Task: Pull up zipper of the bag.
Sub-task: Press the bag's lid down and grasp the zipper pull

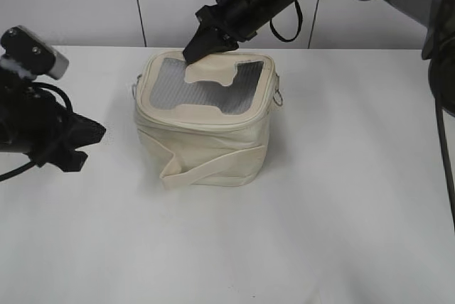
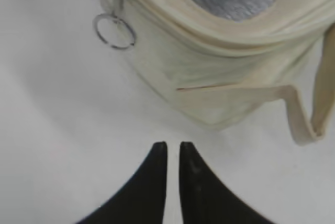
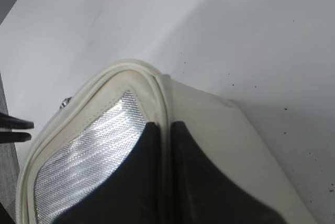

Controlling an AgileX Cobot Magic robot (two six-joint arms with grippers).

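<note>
Right gripper (image 1: pixel 193 51) comes down from the far side onto the back edge of the bag (image 1: pixel 206 140), its jaws nearly together and straddling the raised cream rim of the lid, as your right wrist view shows. You appear to be pinning or pinching that rim to steady the bag for the pull; whether the rim is truly clamped or only pressed, the pictures do not settle.

Your left gripper (image 2: pixel 172 148) moves low over the white table (image 1: pixel 341 212), jaws drawn to a narrow slit and holding nothing. It points toward the bag's near left corner and stands apart from it.

Ahead of that left gripper, up and to the left in its wrist view, a silver ring pull (image 2: pixel 114 31) hangs off the zipper (image 2: pixel 209 30) at the bag's corner. A second ring (image 1: pixel 279 96) shows on the bag's opposite side in the exterior view. The wide cream strap (image 1: pixel 206 167) droops across the front face and is not your target.

Reaching the ring likely calls for opening the left jaws first, then closing in on the corner.
</note>
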